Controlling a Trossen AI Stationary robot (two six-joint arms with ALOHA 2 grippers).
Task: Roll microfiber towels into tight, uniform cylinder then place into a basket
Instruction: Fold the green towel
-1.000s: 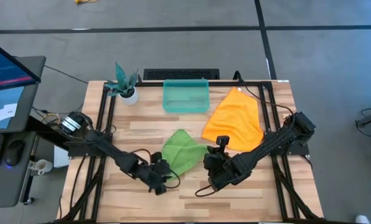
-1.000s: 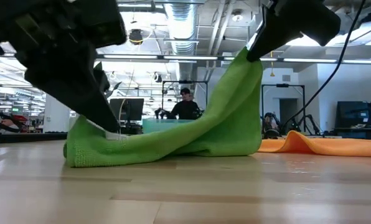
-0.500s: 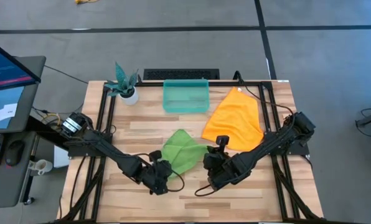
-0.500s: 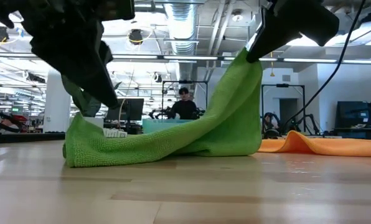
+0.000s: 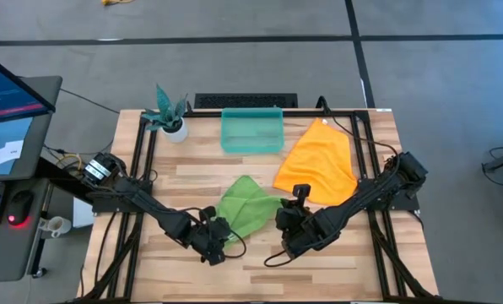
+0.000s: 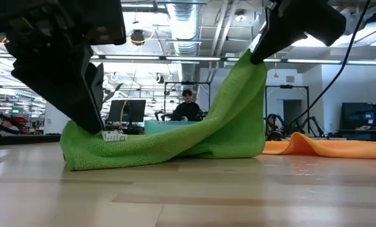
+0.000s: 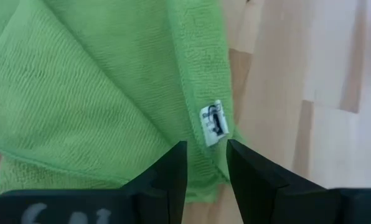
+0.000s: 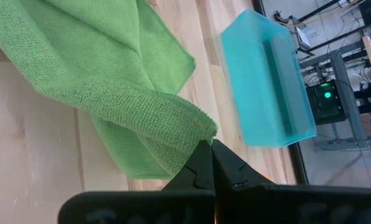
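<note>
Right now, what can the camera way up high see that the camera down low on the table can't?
Only the high view shows the white pot with a plant, the keyboard and the whole spread of the orange towel. Only the low view shows a person in the room behind, and how the right gripper lifts a corner of the green towel off the table. Both show the basket, both towels, and the left gripper at the green towel's other end.

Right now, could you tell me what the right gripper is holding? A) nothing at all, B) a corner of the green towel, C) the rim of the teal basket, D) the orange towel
B: the right gripper is pinched shut on a corner of the green towel, lifting it off the table.
</note>
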